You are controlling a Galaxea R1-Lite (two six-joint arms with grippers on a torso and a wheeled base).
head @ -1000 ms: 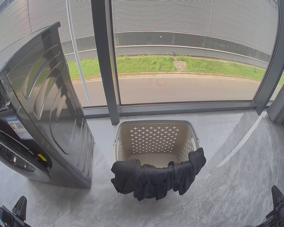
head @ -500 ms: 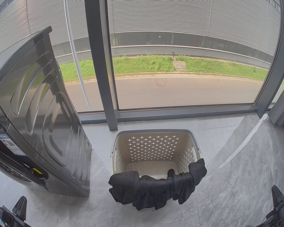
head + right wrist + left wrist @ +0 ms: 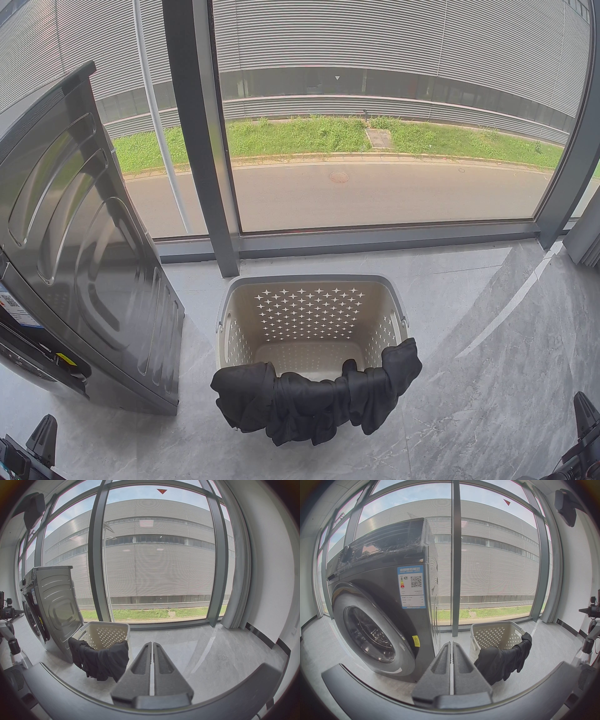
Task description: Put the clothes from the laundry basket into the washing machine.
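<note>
Clothes (image 3: 312, 400), a dark bundle, hang over the near rim of the laundry basket (image 3: 310, 279), which stands on the floor (image 3: 500, 375) close to its window edge, near the washing machine (image 3: 81, 262) at the floor's left. Left tool (image 3: 452, 664) and right tool (image 3: 152, 664) are each pressed together, low and well short of the basket. Likely risks: a pull on the draped cloth tips the light basket, and the machine's round door (image 3: 368, 633) looks closed, which would block loading
</note>
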